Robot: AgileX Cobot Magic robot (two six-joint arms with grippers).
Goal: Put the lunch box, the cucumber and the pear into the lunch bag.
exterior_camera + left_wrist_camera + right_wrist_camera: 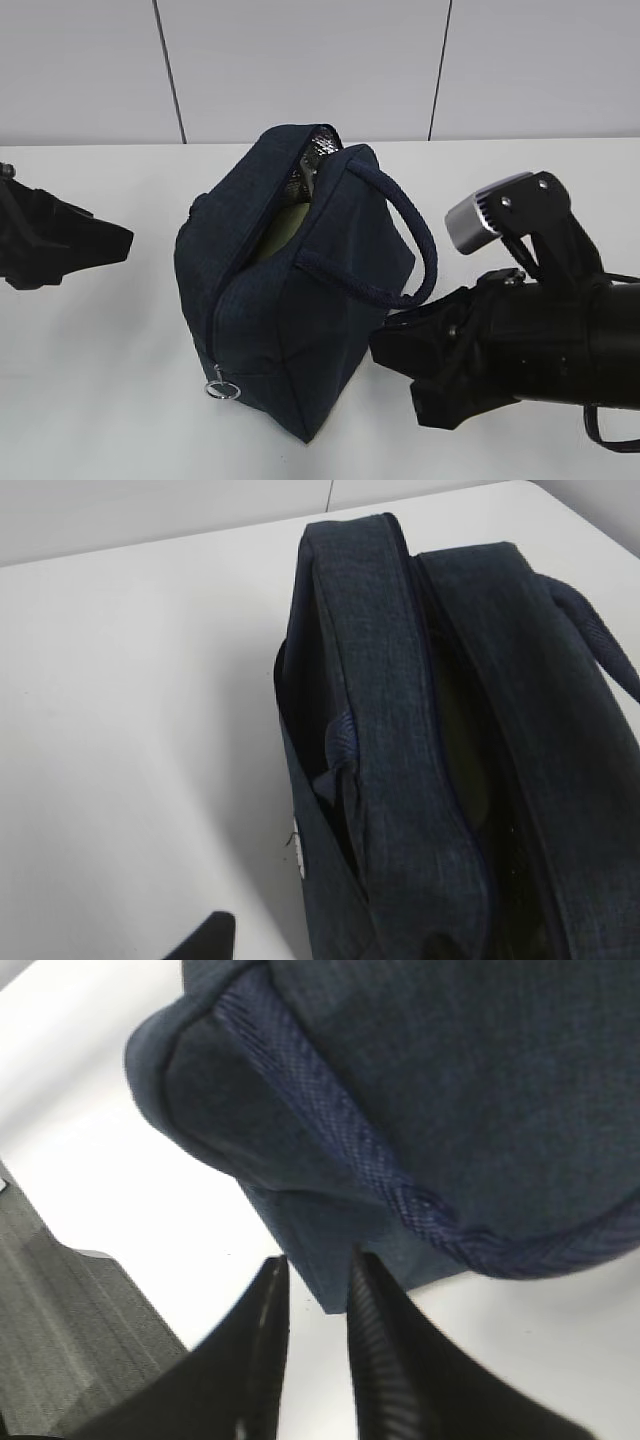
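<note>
From the exterior view, we see the lunch bag [300, 290] standing upright on the white table [100, 350], its zipper open along the top and front, the silver ring pull [222, 388] hanging low at its front edge. Through the slit shows something pale green [277, 232], which we take to be the lunch box; the cucumber and the pear are nowhere visible outside the bag. The left gripper [105, 242] sits well left of the bag, touching nothing. The right gripper [400, 345] is just beside the bag's right wall, under the loop handle [405, 250].

In the left wrist view, we look down on the bag's top [400, 710]; the opening is a dark gap whose contents we cannot make out. Only the two dark tips [205, 938] of the left gripper show, set apart from each other.

In the right wrist view, the right gripper [318, 1285] has its jaws narrow, with a slim gap, and they appear to meet the bag's lower corner [320, 1250]; whether fabric is pinched we cannot tell.

We judge the loading is nearly or fully done. The next move calls for checking that all three items are inside.
</note>
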